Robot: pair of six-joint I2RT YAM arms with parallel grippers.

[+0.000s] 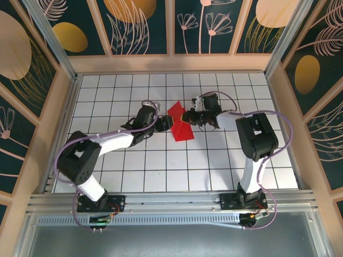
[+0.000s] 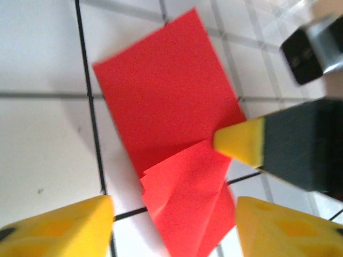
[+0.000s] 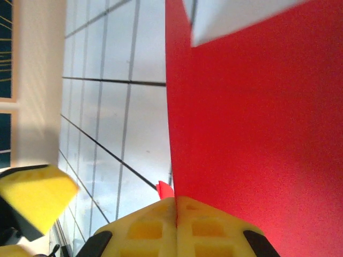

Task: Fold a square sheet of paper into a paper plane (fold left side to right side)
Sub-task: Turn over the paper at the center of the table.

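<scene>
Near the middle of the white table [image 1: 161, 166] with black grid lines, a bit toward the far side: the red paper [image 1: 179, 124], folded and creased. Seen from the left wrist as a long flat piece [image 2: 171, 101] lying on the tiles, with a smaller crumpled flap folded over at the end closest to that camera. Reaching in from the left, the left gripper [image 1: 162, 123], just beside the left edge of the paper. In its own view, yellow fingers [image 2: 80, 227] wide apart, one at each side of the flap end, holding nothing. Reaching in from the right, the right gripper [image 1: 188, 116], at the right side of the paper. In the left wrist view, one yellow-tipped finger [image 2: 241, 142] of it touching the paper right where the flap starts. In the right wrist view, yellow pads [image 3: 144, 230] pressed tight together and pinching an edge of the red paper [image 3: 257, 134], with the sheet rising straight up out of the pinch. All around the table, dark blue walls [image 1: 144, 27] with gold circles and pale leaf and flower drawings.
</scene>
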